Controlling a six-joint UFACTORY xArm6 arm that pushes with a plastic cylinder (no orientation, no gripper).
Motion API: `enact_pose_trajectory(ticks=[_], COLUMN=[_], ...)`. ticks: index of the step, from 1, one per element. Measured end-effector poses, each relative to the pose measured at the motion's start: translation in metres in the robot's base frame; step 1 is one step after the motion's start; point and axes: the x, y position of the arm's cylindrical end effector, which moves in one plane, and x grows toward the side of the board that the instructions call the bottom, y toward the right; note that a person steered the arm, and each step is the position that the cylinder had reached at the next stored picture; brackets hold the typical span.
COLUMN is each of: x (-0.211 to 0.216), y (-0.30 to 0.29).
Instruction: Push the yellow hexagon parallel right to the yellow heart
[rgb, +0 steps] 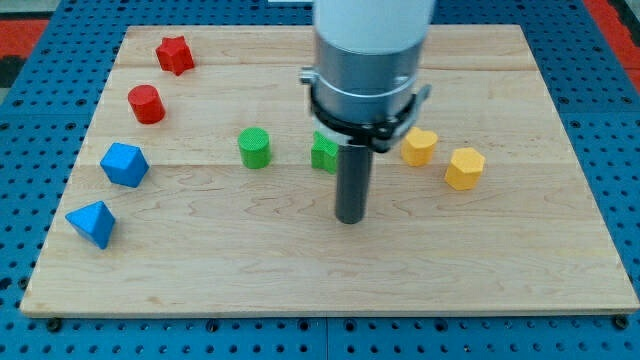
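Note:
The yellow hexagon (465, 168) lies right of centre on the wooden board. The yellow heart (419, 146) sits just to its upper left, a small gap between them. My tip (350, 220) rests on the board below centre, left of and lower than both yellow blocks, touching neither. The arm's grey body hides part of the board above the tip.
A green cylinder (254, 148) stands left of centre. A second green block (323, 153) is partly hidden behind the rod. A red star (174, 54) and red cylinder (146, 104) lie at upper left. Two blue blocks (124, 164) (92, 223) lie at the left edge.

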Motion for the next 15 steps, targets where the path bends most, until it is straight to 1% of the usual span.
enact_pose_trajectory(ticks=[2,5,6,9,10,11,12,13,15], x=[-0.023,-0.024,-0.024,-0.026,-0.048,-0.056,-0.056,-0.052,0.001], y=[0.017,0.026,0.041,0.127,0.129,0.135,0.135,0.135,0.119])
